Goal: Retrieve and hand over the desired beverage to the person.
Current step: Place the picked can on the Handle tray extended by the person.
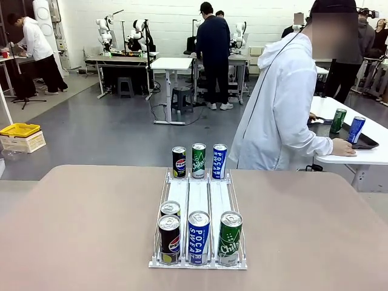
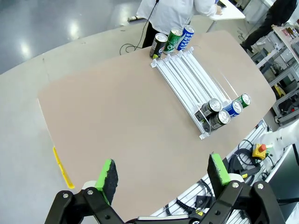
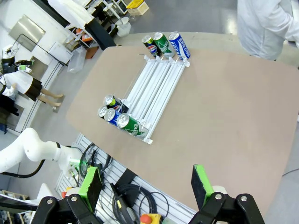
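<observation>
While both hands point(image 2: 161, 179) point(image 3: 147, 186) hang spread, a can rack point(image 1: 198, 206) sits on the tan table point(image 1: 79, 230).

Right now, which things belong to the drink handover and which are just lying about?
Job:
- cans in the rack
- rack
- person in the white jacket
- left claw and right claw, both open

Lying about:
- two cans on the side table
- yellow bin

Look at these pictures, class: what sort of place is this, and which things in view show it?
Most likely a robotics lab. White robot arms stand on workbenches at the back, cables cross a bare grey floor, and a rack of drink cans sits on the tan table.
</observation>
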Robot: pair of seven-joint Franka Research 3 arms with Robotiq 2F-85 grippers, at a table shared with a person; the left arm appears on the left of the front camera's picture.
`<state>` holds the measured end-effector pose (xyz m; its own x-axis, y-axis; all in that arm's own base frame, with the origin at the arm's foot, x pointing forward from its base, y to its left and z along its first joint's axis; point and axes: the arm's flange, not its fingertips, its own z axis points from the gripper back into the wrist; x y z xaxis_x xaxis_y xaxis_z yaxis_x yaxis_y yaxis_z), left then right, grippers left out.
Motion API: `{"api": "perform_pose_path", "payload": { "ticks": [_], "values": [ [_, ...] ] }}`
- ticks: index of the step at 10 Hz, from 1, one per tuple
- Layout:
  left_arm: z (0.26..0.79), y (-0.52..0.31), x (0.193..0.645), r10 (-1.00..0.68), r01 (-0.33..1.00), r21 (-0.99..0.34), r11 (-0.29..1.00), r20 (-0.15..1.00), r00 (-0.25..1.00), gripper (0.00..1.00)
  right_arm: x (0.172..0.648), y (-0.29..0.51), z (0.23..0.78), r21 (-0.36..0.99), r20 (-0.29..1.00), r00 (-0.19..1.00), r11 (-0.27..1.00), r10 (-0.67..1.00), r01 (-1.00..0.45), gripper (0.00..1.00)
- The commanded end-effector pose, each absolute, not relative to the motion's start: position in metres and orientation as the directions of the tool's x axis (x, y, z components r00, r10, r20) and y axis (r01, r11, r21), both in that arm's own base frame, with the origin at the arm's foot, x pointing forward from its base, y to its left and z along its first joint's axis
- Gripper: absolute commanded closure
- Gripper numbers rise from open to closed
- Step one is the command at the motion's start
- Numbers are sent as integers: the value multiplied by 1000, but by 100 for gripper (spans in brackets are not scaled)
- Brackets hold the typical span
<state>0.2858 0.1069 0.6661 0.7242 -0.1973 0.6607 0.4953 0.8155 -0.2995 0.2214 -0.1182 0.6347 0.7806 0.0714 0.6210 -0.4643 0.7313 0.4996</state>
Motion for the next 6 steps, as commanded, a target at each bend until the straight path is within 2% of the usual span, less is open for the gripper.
{"api": "perform_pose_path", "payload": {
  "ticks": [1,6],
  "values": [
    [668,108,285,-203,496,-297,816,657,726,0,223,-118,635,506,631,772,714,76,-484,0],
    [668,108,285,-203,496,-297,816,657,726,0,223,-118,635,506,631,772,714,76,-484,0]
  ]
}}
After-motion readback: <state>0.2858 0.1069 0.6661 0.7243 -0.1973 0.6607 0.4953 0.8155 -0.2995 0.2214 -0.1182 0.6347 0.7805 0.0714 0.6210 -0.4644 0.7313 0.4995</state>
